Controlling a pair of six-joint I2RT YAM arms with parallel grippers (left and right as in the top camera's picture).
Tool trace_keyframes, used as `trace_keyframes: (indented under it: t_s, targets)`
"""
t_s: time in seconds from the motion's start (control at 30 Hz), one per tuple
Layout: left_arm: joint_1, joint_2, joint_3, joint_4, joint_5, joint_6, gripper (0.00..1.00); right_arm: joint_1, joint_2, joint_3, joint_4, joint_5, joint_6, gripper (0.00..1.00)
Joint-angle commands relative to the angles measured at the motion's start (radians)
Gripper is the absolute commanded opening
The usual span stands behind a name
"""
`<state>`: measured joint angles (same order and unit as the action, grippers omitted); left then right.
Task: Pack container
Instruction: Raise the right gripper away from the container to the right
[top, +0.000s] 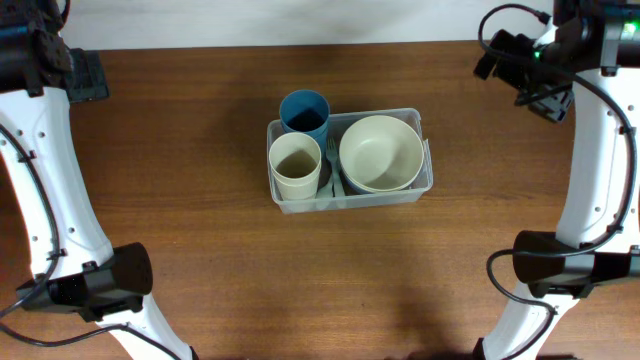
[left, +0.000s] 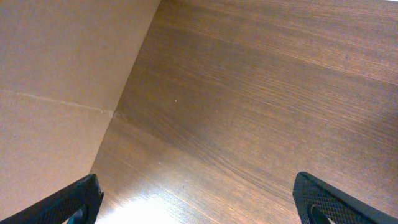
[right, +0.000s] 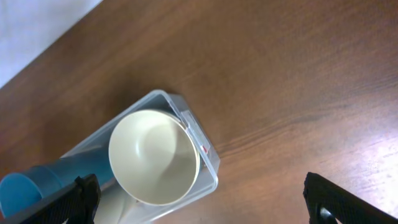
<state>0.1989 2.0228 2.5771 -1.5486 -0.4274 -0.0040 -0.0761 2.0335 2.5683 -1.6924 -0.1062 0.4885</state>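
overhead view puts the container near the middle of the worktop, well apart from both arms. it holds a blue cup in its far left corner, a cream cup touching it on the near side, and a cream bowl that fills the right half. a pale utensil, seemingly a fork, lies between the cups and the bowl.

right wrist view looks down at the container from a distance and shows the bowl seated inside the rim. the right claw is spread wide with nothing between its fingers. the left claw hangs over bare wood at the far left corner, also released and empty.

no loose item shows anywhere on the worktop, so the packing step looks finished or close to it. the blue cup pokes above the rim and may need pressing down. if a lid is to follow, none is in sight. any next move calls for a long reach from either corner back to the centre.
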Motion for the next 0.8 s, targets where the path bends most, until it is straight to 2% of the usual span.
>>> trace_keyframes:
  t_s: [0.0, 0.43, 0.57, 0.7, 0.77]
  targets:
    - [0.007, 0.005, 0.016, -0.001, -0.011, -0.003, 1.00, -0.005, 0.003, 0.005, -0.006, -0.014, -0.013, 1.00]
    - [0.007, 0.005, 0.016, -0.001, -0.011, -0.003, 1.00, -0.004, 0.004, 0.005, -0.005, -0.019, -0.013, 0.99]
    - [0.007, 0.005, 0.016, -0.001, -0.011, -0.003, 1.00, -0.004, -0.047, 0.005, 0.024, 0.089, -0.080, 0.99]
    - [0.007, 0.005, 0.016, -0.001, -0.011, -0.003, 1.00, -0.005, -0.211, -0.055, 0.200, 0.203, -0.201, 0.99]
    - [0.007, 0.005, 0.016, -0.001, -0.011, -0.003, 1.00, -0.006, -0.371, -0.210, 0.390, 0.272, -0.313, 0.99]
